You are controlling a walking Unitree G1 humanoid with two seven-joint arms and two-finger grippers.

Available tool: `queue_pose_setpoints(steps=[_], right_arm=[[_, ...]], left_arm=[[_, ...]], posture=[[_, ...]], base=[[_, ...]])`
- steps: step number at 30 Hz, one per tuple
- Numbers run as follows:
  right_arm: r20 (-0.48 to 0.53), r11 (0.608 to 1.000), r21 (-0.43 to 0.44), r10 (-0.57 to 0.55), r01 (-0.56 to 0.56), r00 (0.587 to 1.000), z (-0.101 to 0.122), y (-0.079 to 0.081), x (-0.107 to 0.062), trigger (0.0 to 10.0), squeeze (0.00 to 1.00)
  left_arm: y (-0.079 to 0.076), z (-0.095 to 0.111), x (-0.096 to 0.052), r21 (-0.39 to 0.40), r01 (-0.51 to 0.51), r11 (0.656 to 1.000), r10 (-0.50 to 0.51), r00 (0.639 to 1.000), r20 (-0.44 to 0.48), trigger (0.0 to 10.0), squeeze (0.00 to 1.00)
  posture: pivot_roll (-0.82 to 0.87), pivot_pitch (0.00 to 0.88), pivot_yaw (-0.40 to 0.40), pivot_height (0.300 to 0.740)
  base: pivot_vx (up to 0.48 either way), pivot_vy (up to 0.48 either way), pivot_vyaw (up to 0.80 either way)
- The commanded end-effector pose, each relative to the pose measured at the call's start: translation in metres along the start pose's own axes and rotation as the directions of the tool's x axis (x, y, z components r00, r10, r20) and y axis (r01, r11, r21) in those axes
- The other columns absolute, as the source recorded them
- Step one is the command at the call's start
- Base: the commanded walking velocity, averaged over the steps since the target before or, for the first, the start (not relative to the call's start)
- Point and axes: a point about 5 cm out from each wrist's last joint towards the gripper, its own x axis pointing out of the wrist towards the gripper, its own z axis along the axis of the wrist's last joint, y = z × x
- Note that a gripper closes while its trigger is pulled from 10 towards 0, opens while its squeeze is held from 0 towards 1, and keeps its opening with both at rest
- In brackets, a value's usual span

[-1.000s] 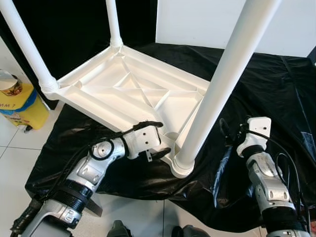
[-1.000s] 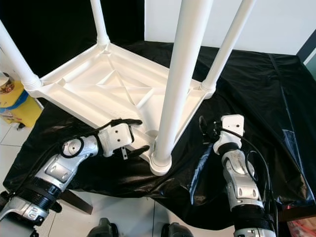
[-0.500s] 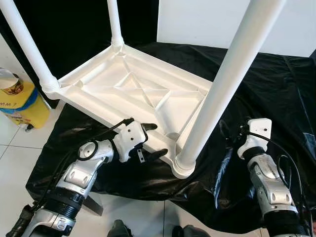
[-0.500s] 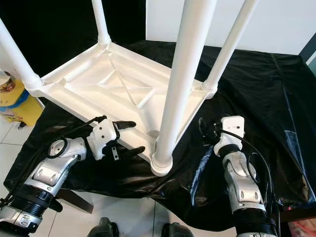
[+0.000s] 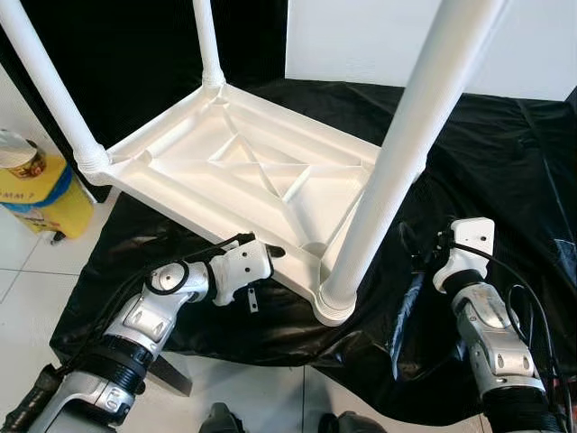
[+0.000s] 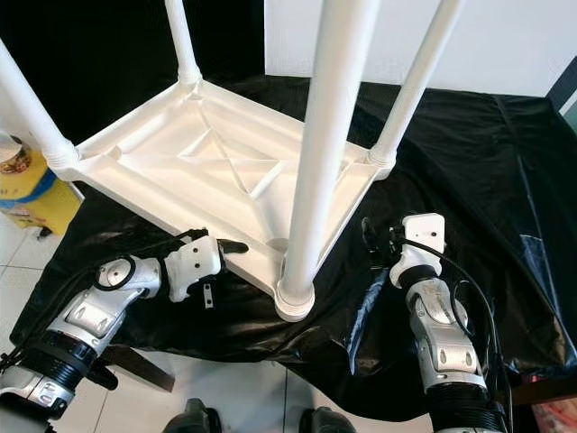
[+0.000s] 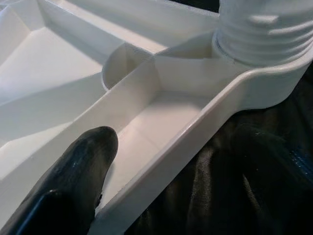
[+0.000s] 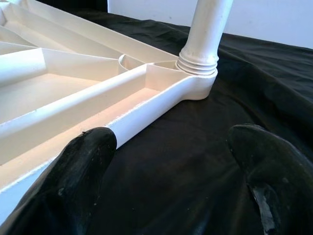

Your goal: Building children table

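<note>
The white plastic children table (image 5: 243, 167) lies upside down on a black sheet (image 5: 487, 153), with its legs standing up. The near leg (image 5: 397, 162) sits in the front corner socket (image 5: 334, 302). My left gripper (image 5: 266, 271) is at the table's near rim and open. One finger (image 7: 73, 181) reaches over the rim into the ribbed underside, while the other lies outside on the sheet. My right gripper (image 8: 171, 161) stands open low over the sheet. It is just right of the table's right edge and apart from it.
A yellow container (image 5: 36, 185) with a lidded tub on top stands on the white tile floor (image 5: 27, 271) at the left. A white wall (image 5: 361, 36) rises behind the sheet. The sheet spreads wide to the right of the table.
My left wrist has twisted and drawn back slightly to the left along the near rim, ending lower against it. The right arm has barely moved.
</note>
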Motion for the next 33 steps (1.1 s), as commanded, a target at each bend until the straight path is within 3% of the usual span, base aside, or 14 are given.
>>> queue_pose_setpoints(steps=[1,9,14,20,29,31,33], right_arm=[[-0.019,1.000,0.009,-0.012,0.012,1.000,-0.004,-0.001,-0.005,10.0,0.00],[-0.023,1.000,0.009,0.014,-0.014,1.000,-0.005,0.002,-0.004,10.0,0.00],[-0.021,1.000,0.005,0.015,-0.015,1.000,-0.003,0.001,-0.002,10.0,0.00],[-0.025,1.000,0.011,0.028,-0.028,0.999,-0.005,0.006,-0.005,10.0,0.00],[-0.025,1.000,0.011,0.028,-0.028,0.999,-0.005,0.006,-0.005,10.0,0.00],[-0.026,0.999,0.012,0.030,-0.029,0.999,-0.005,0.007,-0.005,10.0,0.00],[-0.028,0.999,0.003,0.051,-0.051,0.998,-0.004,0.005,-0.001,10.0,0.00]], left_arm=[[-0.002,-0.006,0.001,0.014,0.048,0.999,-0.047,0.997,-0.054,10.0,0.00],[0.007,-0.009,0.003,0.007,0.053,0.999,-0.052,0.994,-0.092,10.0,0.00],[0.006,-0.006,0.009,-0.141,-0.004,0.990,0.002,1.000,-0.010,10.0,0.00],[0.004,-0.003,0.014,-0.253,-0.078,0.964,0.090,0.995,0.037,10.0,0.00],[0.004,-0.003,0.014,-0.253,-0.078,0.964,0.090,0.995,0.037,10.0,0.00],[0.004,-0.002,0.015,-0.286,-0.090,0.954,0.108,0.993,0.048,10.0,0.00],[0.006,0.004,0.003,-0.160,-0.057,0.986,0.067,0.996,0.060,10.0,0.00]], posture=[[0.04,0.100,-0.041,0.740],[0.04,0.098,-0.050,0.740],[0.05,0.100,-0.052,0.740],[0.06,0.101,-0.053,0.740],[0.06,0.101,-0.053,0.740],[0.06,0.099,-0.054,0.740],[0.07,0.096,-0.082,0.740]], base=[[0.000,0.000,0.00],[0.000,0.000,0.00],[0.000,0.000,0.00],[0.000,0.000,0.00],[0.000,0.000,0.00],[0.000,0.000,0.00],[0.000,0.000,0.00]])
